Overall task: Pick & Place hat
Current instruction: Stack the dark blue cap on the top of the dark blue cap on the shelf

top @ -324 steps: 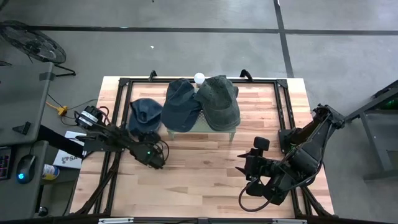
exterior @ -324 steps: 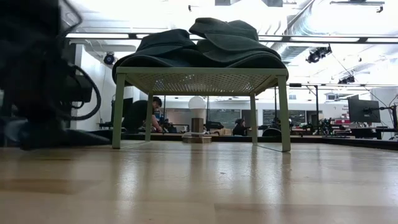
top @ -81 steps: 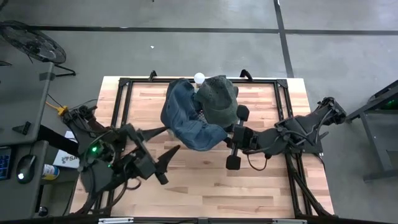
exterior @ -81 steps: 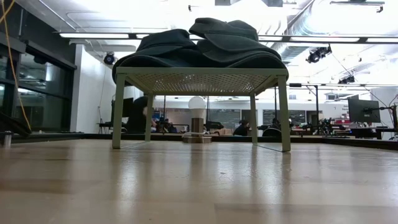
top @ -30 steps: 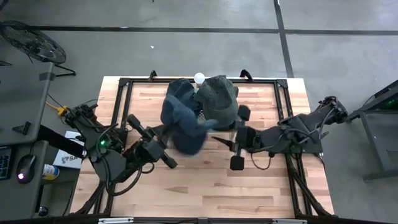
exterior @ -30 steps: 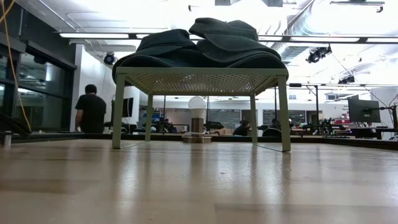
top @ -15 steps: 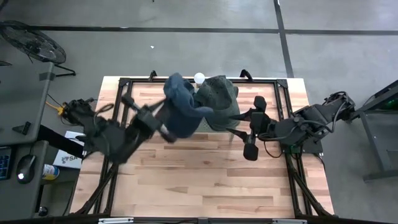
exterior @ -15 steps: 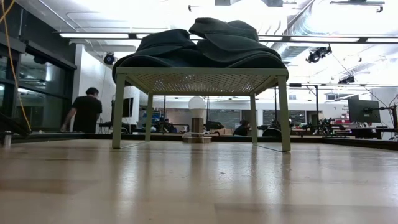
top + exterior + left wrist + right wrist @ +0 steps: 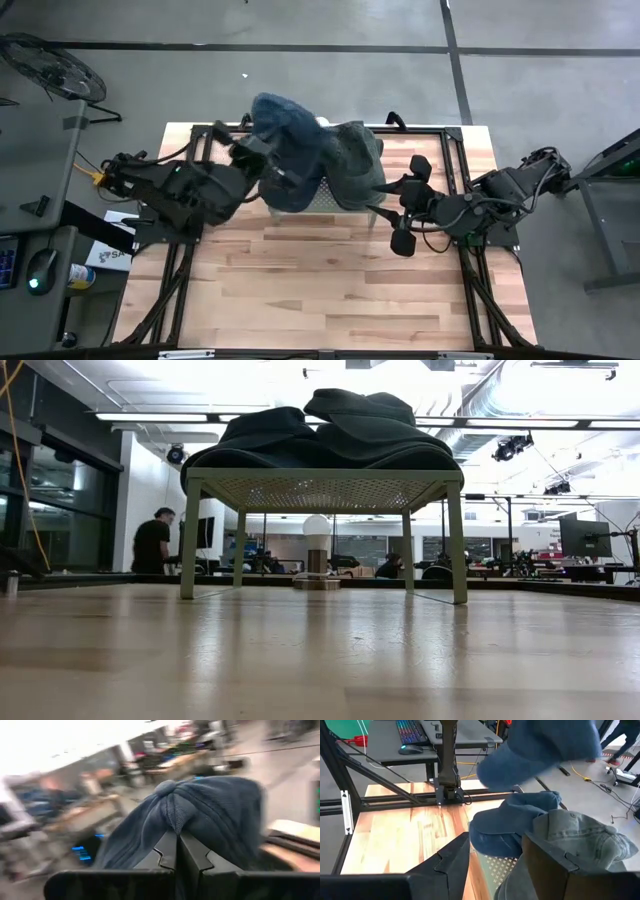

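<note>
**Colleague:** Where was the hat at that moment?

**Me:** The blue hat (image 9: pixel 285 150) was up in the air, over the back left part of the small green rack (image 9: pixel 322 201). My left gripper (image 9: pixel 262 165) had it pinched by a fold of the cloth, with the jaws fully closed on it. In the left wrist view the fabric bunched just above the fingertips (image 9: pixel 167 851) and the crown hung beyond them.

**Colleague:** And the right side?

**Me:** My right gripper (image 9: pixel 404 205) was beside the rack's right end, jaws partly open and holding nothing. A grey-green hat (image 9: pixel 352 160) and another blue one (image 9: pixel 512 827) lay on the rack.

**Colleague:** How did you plan to carry it well?

**Me:** I judged that a slow carry was best, because a pinch on loose cloth can slip. I also wanted the hanging brim clear of the other hats before I lowered it.
</note>
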Controlling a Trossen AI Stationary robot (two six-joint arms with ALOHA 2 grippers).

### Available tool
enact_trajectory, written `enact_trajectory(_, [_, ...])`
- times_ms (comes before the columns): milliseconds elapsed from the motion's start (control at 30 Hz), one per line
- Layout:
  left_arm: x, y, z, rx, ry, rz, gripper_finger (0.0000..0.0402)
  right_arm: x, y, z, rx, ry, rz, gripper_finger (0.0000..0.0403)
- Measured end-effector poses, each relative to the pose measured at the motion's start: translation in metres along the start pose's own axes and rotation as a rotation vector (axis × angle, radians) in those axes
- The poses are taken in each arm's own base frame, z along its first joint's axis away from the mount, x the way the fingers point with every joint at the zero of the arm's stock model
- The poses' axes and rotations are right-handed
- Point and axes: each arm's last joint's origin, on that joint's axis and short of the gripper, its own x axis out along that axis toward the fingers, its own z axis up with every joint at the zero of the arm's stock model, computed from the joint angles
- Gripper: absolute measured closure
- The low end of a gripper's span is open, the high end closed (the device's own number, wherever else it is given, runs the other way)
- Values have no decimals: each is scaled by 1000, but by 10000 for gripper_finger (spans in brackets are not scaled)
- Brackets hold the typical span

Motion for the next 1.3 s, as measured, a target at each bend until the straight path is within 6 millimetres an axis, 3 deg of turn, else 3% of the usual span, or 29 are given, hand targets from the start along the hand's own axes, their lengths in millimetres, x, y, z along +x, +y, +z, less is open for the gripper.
enact_trajectory(267, [32,-5,-18,-185,141,-467,401,0,0,-2,9,14,1,229])
enact_trajectory(400, [32,0,-18,-257,191,-574,401,0,-1,-3,7,24,-3,230])
enact_trajectory(500, [27,17,-17,-314,223,-609,401,0,-1,-4,4,30,-4,229])
enact_trajectory(867, [15,84,-23,-429,241,-350,401,0,-1,-3,16,27,-4,229])
enact_trajectory(1100, [16,94,-31,-436,251,-210,401,0,-1,-3,17,26,-11,229])
enact_trajectory(1300, [35,101,-42,-471,368,-175,401,0,-1,-3,17,26,-11,230])
